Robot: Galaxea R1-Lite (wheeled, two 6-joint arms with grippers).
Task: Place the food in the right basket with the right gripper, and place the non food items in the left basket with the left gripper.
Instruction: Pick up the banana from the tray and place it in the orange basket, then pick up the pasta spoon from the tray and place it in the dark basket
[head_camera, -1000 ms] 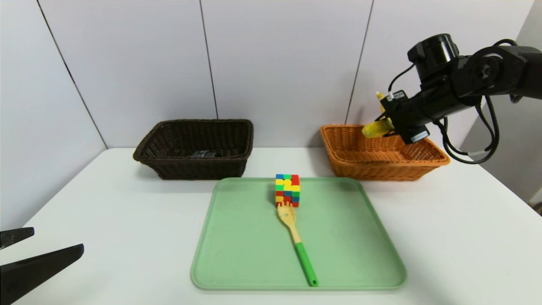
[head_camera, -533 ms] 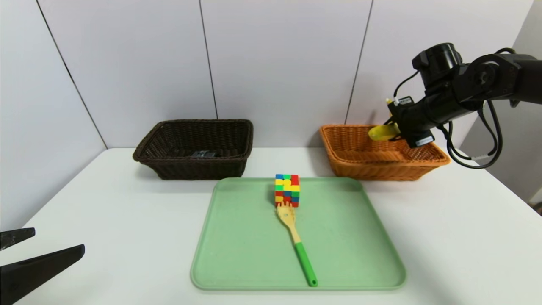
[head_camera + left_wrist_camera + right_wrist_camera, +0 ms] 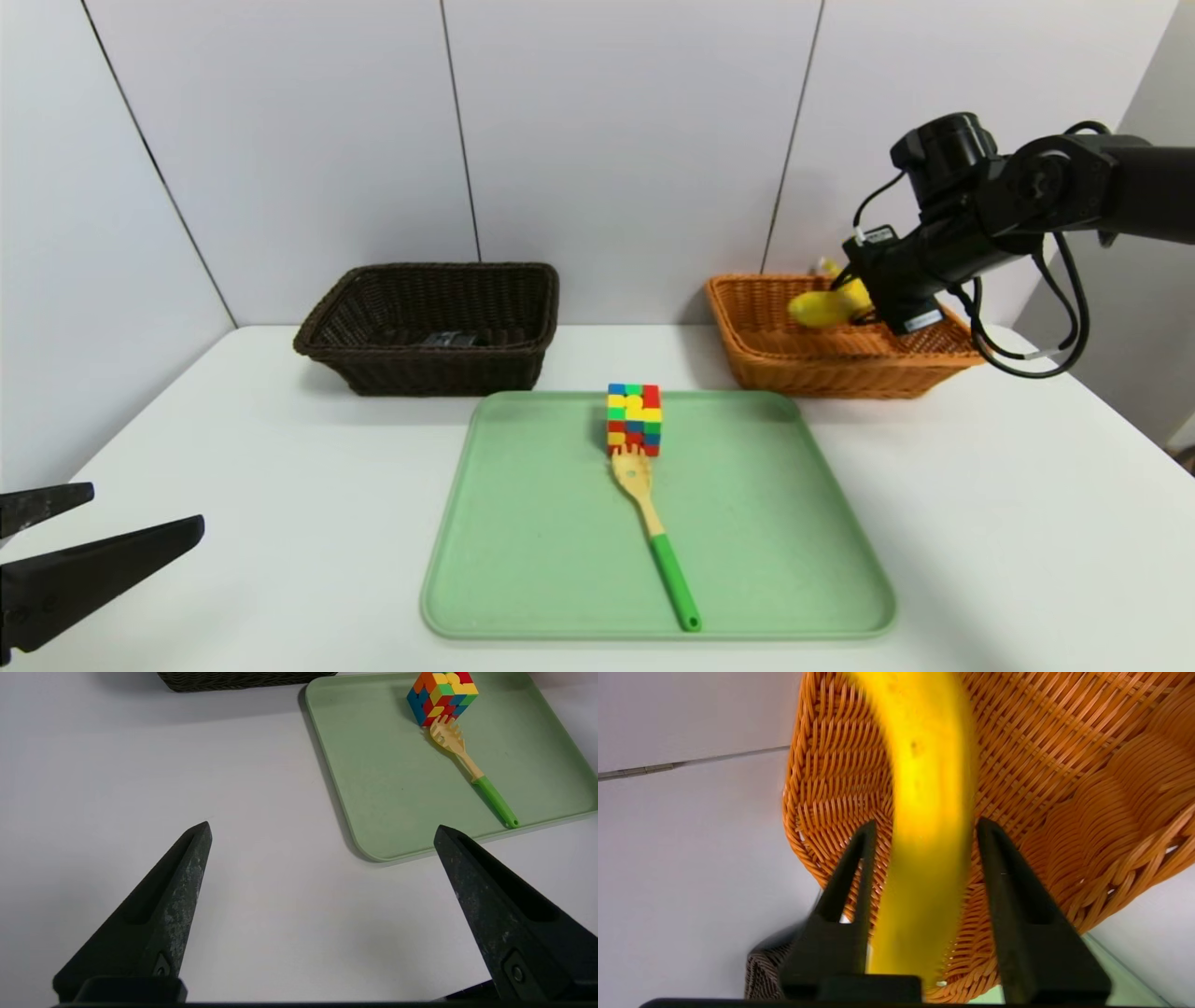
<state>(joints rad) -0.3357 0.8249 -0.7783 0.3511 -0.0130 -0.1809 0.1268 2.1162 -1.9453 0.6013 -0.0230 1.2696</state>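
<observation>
The yellow banana point(image 3: 826, 306) hangs over the orange-tan right basket point(image 3: 840, 359), just inside its rim. My right gripper point(image 3: 864, 299) is above that basket. In the right wrist view the banana point(image 3: 924, 788) runs between the fingers of the right gripper point(image 3: 927, 822), which stands open with a thin gap on each side. The puzzle cube point(image 3: 634, 420) and the green-handled wooden fork point(image 3: 653, 532) lie on the green tray point(image 3: 523, 560). A black tube point(image 3: 448, 339) lies in the dark left basket point(image 3: 429, 327). My left gripper point(image 3: 145, 509) is open and empty at the table's near left.
The left wrist view shows the left gripper point(image 3: 322, 827) over bare white table, with the tray point(image 3: 373, 788), cube point(image 3: 442, 695) and fork point(image 3: 472, 767) beyond it. A white panelled wall stands close behind both baskets.
My right arm has come down and shifted a little left over the orange basket. Its fingers have parted from the banana, which sits lower now. The left gripper has crept slightly forward.
</observation>
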